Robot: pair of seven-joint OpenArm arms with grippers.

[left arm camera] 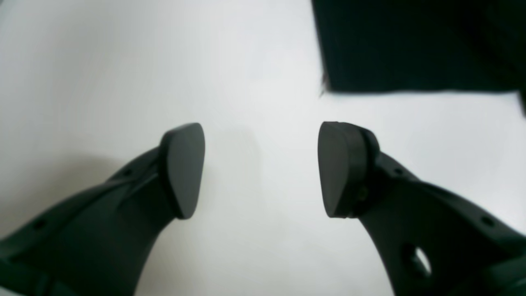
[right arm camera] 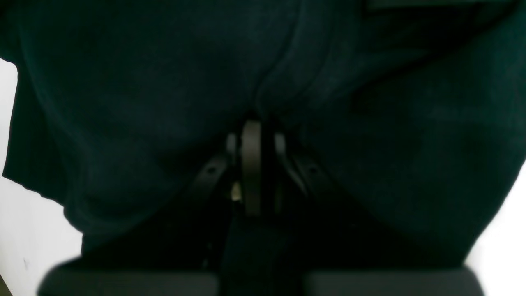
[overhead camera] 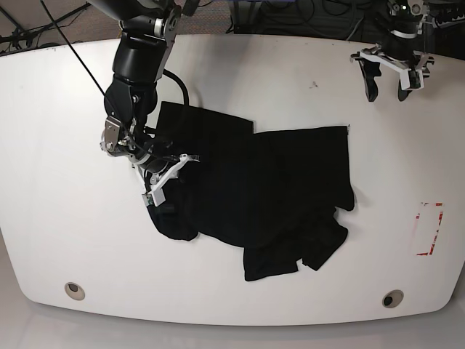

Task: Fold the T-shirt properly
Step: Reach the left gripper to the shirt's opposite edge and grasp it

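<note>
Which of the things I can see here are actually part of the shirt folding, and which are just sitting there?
Part of the job:
- black T-shirt, crumpled on the white table
- right tool, shut on the T-shirt
- left tool, open, over bare table

Just there:
- red-and-white marker at the table's edge
- two round holes

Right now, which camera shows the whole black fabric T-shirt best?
The base view: the black fabric T-shirt lies there crumpled, most edges visible. The right wrist view shows only dark cloth filling the frame; the left wrist view catches just one corner.
</note>
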